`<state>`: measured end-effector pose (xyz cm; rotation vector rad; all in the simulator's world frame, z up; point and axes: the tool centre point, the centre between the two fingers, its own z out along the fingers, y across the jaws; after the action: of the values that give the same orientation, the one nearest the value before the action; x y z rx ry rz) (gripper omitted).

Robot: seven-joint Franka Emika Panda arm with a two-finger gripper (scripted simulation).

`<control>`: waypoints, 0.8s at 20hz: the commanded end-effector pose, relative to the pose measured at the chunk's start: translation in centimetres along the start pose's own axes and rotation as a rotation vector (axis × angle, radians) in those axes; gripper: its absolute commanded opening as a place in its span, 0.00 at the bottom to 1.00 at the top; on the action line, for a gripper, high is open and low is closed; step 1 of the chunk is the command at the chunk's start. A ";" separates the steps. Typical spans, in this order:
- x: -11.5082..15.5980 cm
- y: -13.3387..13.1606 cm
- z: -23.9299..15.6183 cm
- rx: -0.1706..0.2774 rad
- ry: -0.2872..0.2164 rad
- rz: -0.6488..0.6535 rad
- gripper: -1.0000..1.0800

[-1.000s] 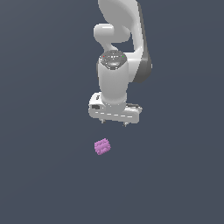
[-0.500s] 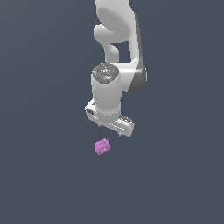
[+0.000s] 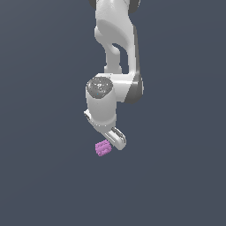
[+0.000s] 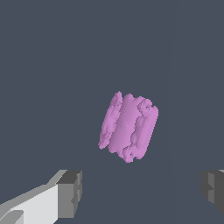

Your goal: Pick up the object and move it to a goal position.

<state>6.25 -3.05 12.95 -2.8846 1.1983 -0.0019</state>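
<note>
Approaching the object (image 4: 129,127): my fingers (image 4: 70,193) stand wide, object ahead between them, ungrasped; next, descend and close.

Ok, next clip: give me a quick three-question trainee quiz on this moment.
1. True or false: the gripper is closed on the pink block.
2. In the wrist view, the block lies: A) between the fingertips, B) beyond them, untouched, C) out of sight.
3. In the exterior view, on which side of the gripper does the block show?

Key: 1 false, the fingers stand wide apart. 2 B. 3 the exterior view's left, slightly lower.
</note>
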 end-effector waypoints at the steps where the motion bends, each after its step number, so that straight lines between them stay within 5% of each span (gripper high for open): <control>1: 0.7 0.1 0.7 -0.003 0.001 0.075 0.96; 16: 2.7 0.4 2.8 -0.016 0.008 0.314 0.96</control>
<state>7.80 -5.09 10.23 -2.6859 1.6277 0.0008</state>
